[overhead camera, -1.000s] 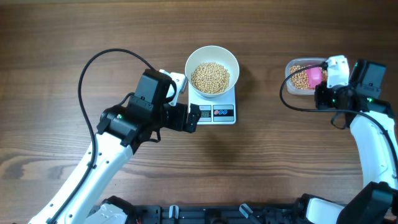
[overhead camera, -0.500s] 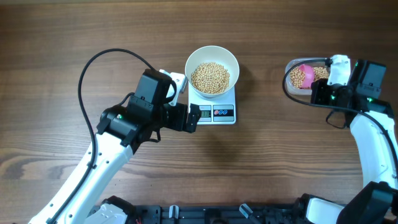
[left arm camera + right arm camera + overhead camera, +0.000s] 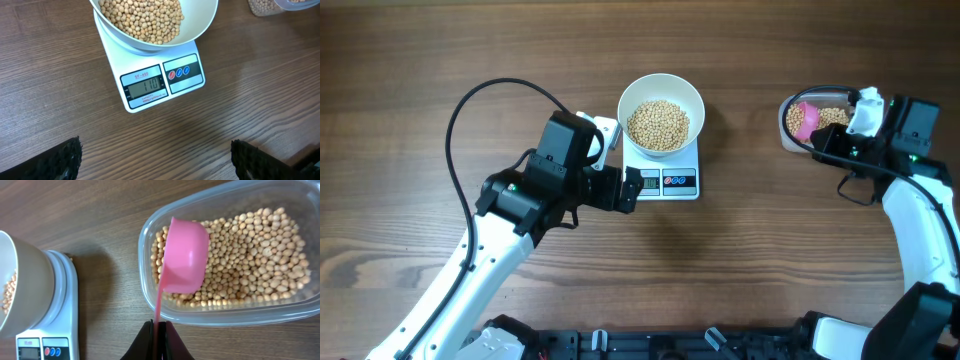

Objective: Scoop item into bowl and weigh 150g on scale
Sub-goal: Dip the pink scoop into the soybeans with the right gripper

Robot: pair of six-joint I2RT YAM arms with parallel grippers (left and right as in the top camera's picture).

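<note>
The white bowl [image 3: 661, 110] stands on the scale [image 3: 665, 182], holding a heap of tan beans [image 3: 658, 124]. In the left wrist view the bowl [image 3: 202, 22] and beans [image 3: 142, 17] are at the top, and the scale [image 3: 187, 87] reads 110. My left gripper [image 3: 632, 189] is open just left of the scale's front, nothing between its fingers [image 3: 62, 160]. My right gripper [image 3: 161, 330] is shut on the thin handle of a pink scoop [image 3: 184, 262]. The scoop's cup lies over the left end of a clear tub [image 3: 240, 314], its outer side towards me and its inside hidden.
The clear tub [image 3: 786, 128] sits at the table's right, well apart from the scale, with many beans [image 3: 255, 255] in it. A black cable [image 3: 470, 110] loops above the left arm. Bare wooden tabletop [image 3: 740, 250] lies in front of the scale.
My right gripper has turned and shifted the pink scoop towards the left end of the tub. The left arm, bowl and scale have not moved.
</note>
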